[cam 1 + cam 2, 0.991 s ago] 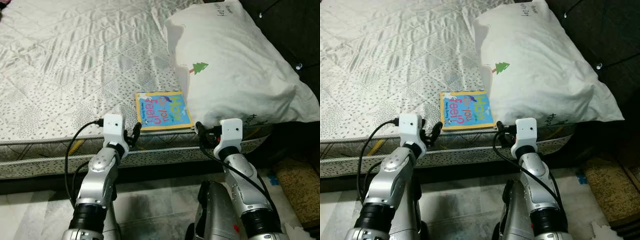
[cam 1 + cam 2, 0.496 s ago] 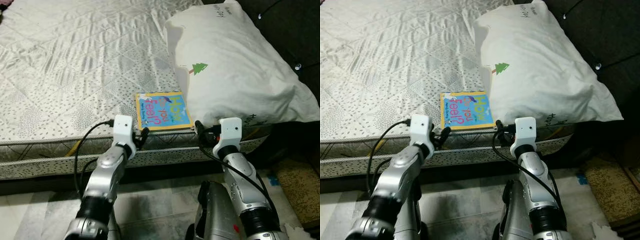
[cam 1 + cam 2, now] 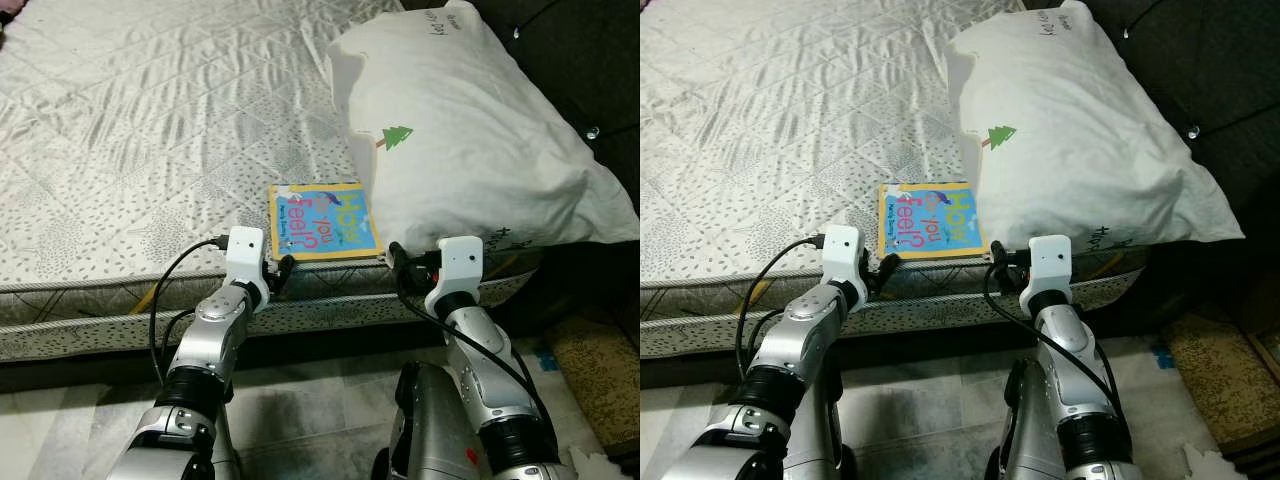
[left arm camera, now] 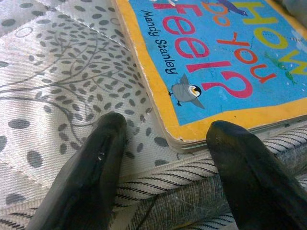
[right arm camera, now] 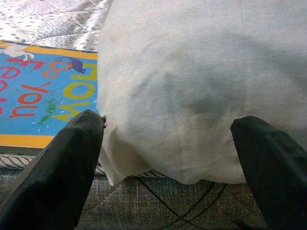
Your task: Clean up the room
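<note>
2 grippers spread: left gripper (image 4: 163, 158) at book (image 3: 324, 221) corner, right gripper (image 5: 168, 158) facing pillow (image 3: 470, 130).

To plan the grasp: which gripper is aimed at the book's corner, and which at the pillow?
The left gripper straddles the book corner; the right gripper faces the pillow.

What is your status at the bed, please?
Left gripper open at the book's near corner. Right gripper open, facing the pillow. Pillow lies beside the book's right edge.
</note>
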### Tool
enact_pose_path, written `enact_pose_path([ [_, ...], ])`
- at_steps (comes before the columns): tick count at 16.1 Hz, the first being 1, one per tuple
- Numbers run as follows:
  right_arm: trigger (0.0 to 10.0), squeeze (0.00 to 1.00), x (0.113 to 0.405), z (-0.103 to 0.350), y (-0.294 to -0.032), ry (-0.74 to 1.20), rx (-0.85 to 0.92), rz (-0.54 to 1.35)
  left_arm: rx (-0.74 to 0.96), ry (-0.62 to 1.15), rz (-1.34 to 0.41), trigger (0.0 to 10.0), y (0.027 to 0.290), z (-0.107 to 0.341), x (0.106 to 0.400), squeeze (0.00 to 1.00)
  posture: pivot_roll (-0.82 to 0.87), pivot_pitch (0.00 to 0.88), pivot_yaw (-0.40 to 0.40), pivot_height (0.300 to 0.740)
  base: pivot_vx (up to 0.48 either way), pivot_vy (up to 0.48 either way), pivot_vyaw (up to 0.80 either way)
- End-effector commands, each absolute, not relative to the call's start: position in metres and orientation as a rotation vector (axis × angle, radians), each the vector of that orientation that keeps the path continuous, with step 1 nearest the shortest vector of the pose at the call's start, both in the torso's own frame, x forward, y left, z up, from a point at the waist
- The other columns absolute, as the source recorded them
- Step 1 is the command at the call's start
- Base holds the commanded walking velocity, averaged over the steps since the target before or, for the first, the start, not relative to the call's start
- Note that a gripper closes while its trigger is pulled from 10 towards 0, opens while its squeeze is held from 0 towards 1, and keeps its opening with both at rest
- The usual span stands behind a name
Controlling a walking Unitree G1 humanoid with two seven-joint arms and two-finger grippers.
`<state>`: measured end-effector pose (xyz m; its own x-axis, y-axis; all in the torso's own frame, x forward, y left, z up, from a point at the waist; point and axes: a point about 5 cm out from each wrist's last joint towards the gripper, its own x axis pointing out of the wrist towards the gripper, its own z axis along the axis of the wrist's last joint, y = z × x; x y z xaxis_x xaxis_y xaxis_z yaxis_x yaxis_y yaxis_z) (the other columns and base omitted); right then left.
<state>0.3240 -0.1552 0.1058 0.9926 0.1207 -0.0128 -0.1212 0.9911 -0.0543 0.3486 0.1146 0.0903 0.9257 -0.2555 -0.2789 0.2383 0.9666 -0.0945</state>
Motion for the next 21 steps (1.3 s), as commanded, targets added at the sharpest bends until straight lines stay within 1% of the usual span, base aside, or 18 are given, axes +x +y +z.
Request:
enact_pose_path([
  [1, 10.0, 0.0, 0.322, 0.104, -0.159, 0.013, -0.054, 0.106, -0.065, 0.327, -0.23, 10.0, 0.121, 0.082, 0.347, 0.0, -0.04, 0.143, -0.044, 0.498, 0.0, 0.0, 0.0],
  [4, 10.0, 0.0, 0.323, 0.105, -0.158, 0.012, -0.055, 0.108, -0.077, 0.281, -0.223, 10.0, 0.121, 0.089, 0.351, 0.0, -0.04, 0.143, -0.047, 0.498, 0.0, 0.0, 0.0],
  [8, 10.0, 0.0, 0.324, 0.105, -0.158, 0.009, -0.055, 0.107, -0.109, 0.214, -0.282, 10.0, 0.102, 0.105, 0.352, 0.0, -0.04, 0.139, -0.047, 0.498, 0.0, 0.0, 0.0],
  [12, 10.0, 0.0, 0.326, 0.106, -0.158, 0.007, -0.053, 0.104, -0.142, 0.171, -0.29, 10.0, 0.091, 0.116, 0.339, 0.0, -0.03, 0.135, -0.043, 0.498, 0.0, 0.0, 0.0],
  [15, 10.0, 0.0, 0.327, 0.106, -0.157, 0.005, -0.05, 0.103, -0.154, 0.156, -0.253, 10.0, 0.096, 0.116, 0.317, 0.0, -0.02, 0.128, -0.039, 0.498, 0.0, 0.0, 0.0],
  [16, 10.0, 0.0, 0.329, 0.107, -0.158, 0.003, -0.047, 0.101, -0.154, 0.123, -0.22, 10.0, 0.103, 0.119, 0.308, 0.0, -0.01, 0.122, -0.038, 0.498, 0.0, 0.0, 0.0],
  [17, 10.0, 0.0, 0.329, 0.107, -0.158, 0.002, -0.046, 0.101, -0.146, 0.101, -0.198, 10.0, 0.107, 0.121, 0.304, 0.0, -0.01, 0.12, -0.039, 0.498, 0.0, 0.0, 0.0],
  [18, 10.0, 0.0, 0.331, 0.107, -0.156, 0.001, -0.044, 0.107, -0.128, 0.031, -0.154, 10.0, 0.115, 0.126, 0.299, 0.0, 0.01, 0.11, -0.044, 0.498, 0.0, 0.0, 0.0],
  [21, 10.0, 0.0, 0.334, 0.108, -0.151, 0.001, -0.031, 0.122, -0.067, -0.037, -0.112, 10.0, 0.127, 0.135, 0.294, 0.0, 0.03, 0.095, -0.053, 0.498, 0.0, 0.0, 0.0],
])
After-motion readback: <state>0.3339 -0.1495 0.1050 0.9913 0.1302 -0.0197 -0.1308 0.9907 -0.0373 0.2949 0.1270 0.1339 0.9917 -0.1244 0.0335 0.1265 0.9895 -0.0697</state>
